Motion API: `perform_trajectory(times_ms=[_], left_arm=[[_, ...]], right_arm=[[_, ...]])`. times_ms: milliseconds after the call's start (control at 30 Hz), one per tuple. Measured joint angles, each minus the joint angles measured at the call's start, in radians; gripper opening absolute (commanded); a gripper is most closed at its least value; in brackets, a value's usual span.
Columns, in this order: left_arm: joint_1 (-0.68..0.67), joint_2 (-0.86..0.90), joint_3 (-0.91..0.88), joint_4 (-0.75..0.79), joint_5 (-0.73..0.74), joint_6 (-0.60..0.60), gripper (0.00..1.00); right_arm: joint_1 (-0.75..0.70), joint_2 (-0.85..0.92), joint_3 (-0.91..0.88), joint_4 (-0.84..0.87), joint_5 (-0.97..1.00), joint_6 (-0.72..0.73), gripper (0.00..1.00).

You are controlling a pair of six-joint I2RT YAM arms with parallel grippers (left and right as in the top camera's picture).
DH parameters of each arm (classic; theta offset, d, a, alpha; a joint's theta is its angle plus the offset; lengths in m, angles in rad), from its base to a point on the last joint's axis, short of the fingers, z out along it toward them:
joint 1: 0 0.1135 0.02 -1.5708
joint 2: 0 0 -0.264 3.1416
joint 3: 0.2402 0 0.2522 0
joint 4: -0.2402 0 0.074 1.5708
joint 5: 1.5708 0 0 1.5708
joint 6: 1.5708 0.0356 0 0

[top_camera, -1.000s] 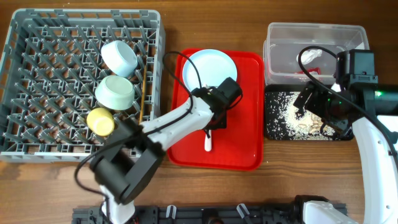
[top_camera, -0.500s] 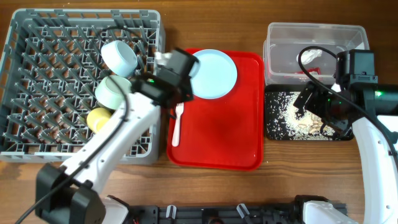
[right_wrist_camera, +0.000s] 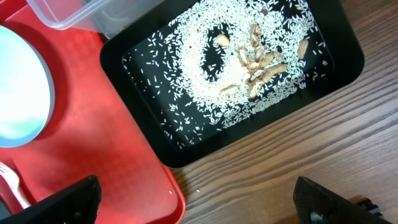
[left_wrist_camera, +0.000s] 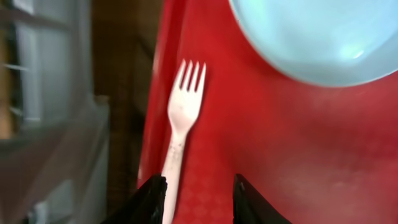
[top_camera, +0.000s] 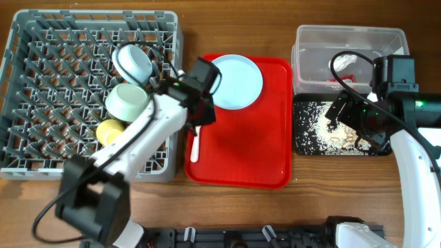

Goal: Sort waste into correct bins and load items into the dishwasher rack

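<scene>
Left wrist: left gripper (left_wrist_camera: 199, 190) is seen spread, with fork (left_wrist_camera: 185, 109) laid just beside it on red tray (left_wrist_camera: 280, 143) and plate (left_wrist_camera: 311, 37) close ahead. Right gripper (right_wrist_camera: 196, 202) is held agape.

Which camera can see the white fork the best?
The left wrist view: the white fork lies close up on the red tray, tines and handle clear. Overhead, the left arm hides its tines; only the handle shows. The right wrist view catches a sliver at its edge.
</scene>
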Motion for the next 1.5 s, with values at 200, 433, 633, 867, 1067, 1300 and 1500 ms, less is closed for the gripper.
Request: perform_trajectory(times_ms=[200, 433, 633, 867, 1067, 1300, 1500], left_arm=[[-0.031, 0.102, -0.004, 0.0, 0.005, 0.0, 0.4], [-0.032, 0.16, -0.004, 0.001, 0.007, 0.0, 0.41], [-0.032, 0.173, -0.023, 0.023, 0.007, 0.0, 0.45], [-0.032, 0.173, -0.048, 0.039, 0.0, 0.0, 0.45], [-0.032, 0.173, -0.049, 0.042, -0.005, 0.0, 0.45], [-0.032, 0.173, -0.049, 0.053, -0.008, 0.0, 0.47], [-0.032, 0.182, -0.049, 0.073, -0.008, 0.0, 0.49]], right_arm=[[0.0, 0.0, 0.0, 0.0, 0.0, 0.0, 1.0], [0.0, 0.0, 0.0, -0.001, 0.0, -0.003, 1.0], [0.0, 0.0, 0.0, -0.001, 0.0, -0.003, 1.0], [0.0, 0.0, 0.0, -0.005, 0.0, -0.003, 1.0], [0.0, 0.0, 0.0, -0.011, 0.0, -0.003, 1.0], [0.0, 0.0, 0.0, -0.011, 0.0, -0.003, 1.0], [0.0, 0.0, 0.0, -0.011, 0.0, -0.003, 1.0]])
